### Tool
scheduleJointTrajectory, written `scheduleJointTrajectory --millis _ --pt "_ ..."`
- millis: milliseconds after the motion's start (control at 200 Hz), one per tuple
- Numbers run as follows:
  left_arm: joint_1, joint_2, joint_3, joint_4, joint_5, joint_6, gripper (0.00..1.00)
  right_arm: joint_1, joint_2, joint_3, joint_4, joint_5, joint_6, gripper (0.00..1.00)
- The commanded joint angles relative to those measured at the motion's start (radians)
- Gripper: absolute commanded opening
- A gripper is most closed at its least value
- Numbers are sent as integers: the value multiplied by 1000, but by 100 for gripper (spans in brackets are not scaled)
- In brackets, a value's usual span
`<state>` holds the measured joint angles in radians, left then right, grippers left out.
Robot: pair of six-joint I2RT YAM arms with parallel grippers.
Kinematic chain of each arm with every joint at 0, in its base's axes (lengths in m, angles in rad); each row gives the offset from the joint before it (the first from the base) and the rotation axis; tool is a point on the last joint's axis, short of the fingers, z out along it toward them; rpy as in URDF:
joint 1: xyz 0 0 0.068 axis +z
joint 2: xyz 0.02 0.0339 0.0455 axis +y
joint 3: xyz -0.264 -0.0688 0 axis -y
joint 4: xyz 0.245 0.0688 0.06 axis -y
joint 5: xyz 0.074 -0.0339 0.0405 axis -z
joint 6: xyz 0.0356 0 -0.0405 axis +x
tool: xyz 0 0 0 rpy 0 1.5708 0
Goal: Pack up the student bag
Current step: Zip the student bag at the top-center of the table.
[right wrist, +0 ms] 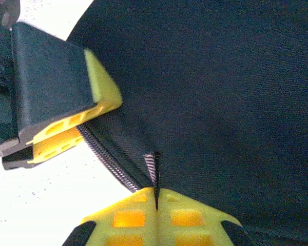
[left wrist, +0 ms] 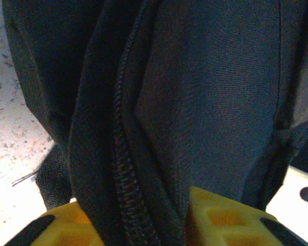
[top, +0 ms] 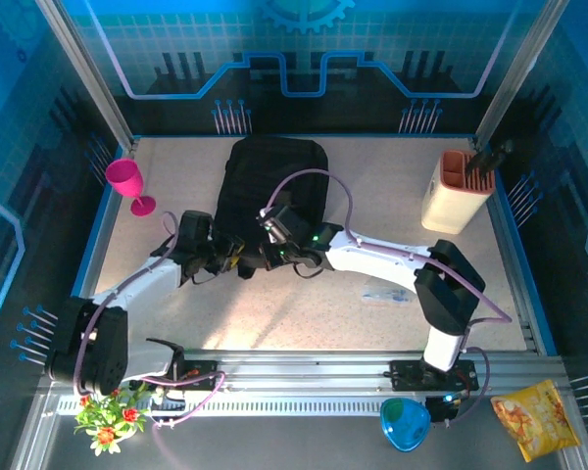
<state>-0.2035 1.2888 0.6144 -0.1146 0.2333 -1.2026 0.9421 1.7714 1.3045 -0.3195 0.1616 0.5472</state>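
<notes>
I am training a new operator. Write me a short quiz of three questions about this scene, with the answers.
1. True or false: the right gripper is shut on the zipper tab of the student bag.
2. Which stands to the left of the bag in the top view? A. pink goblet B. beige holder C. yellow packet
3. Fill in: a fold of the bag's ____ lies between the fingers of the left gripper.
Key: 1 true; 2 A; 3 fabric.
</notes>
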Motion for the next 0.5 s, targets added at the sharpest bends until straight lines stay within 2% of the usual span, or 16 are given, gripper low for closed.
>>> scheduleJointTrajectory --millis 0,105,340,495 --pt "-2 30 24 11 -30 17 21 8 -80 -60 -43 174 33 0" --pt "-2 41 14 -3 -37 32 12 -20 -102 -105 -86 297 55 0" --pt "-2 47 -1 -8 -26 47 7 -106 -97 -132 -138 466 83 0" --pt "-2 46 5 -29 -8 70 7 -176 -61 -99 -152 493 100 0"
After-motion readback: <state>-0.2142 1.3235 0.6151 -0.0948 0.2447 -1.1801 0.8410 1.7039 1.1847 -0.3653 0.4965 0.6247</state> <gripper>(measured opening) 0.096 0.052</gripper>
